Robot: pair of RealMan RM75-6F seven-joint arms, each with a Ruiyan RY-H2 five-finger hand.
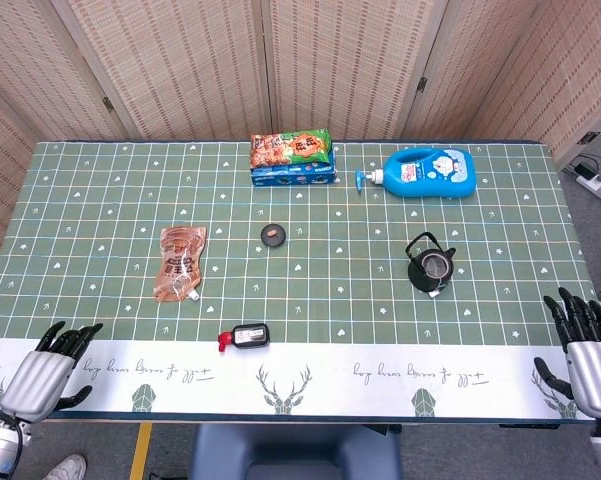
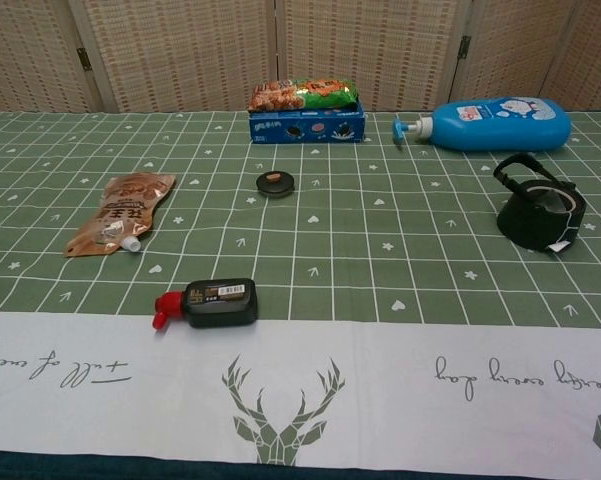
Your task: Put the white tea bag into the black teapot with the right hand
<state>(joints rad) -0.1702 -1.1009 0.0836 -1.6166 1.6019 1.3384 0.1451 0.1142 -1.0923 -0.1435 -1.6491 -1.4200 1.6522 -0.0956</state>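
Green checked table (image 1: 130,190), black teapot (image 1: 429,264) with tea bag tag (image 2: 559,245), well apart from empty, spread right hand (image 1: 587,350).

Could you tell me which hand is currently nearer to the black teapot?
Right. The right hand sits at the table's near right corner, apart from the black teapot; the left hand is at the opposite near corner.

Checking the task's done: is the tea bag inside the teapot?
Apparently in: the black teapot stands lidless with only a white tag hanging outside.

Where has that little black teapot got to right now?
The black teapot stands on the right side of the green tablecloth in both views, nearer the camera than the blue pump bottle, well apart from both hands.
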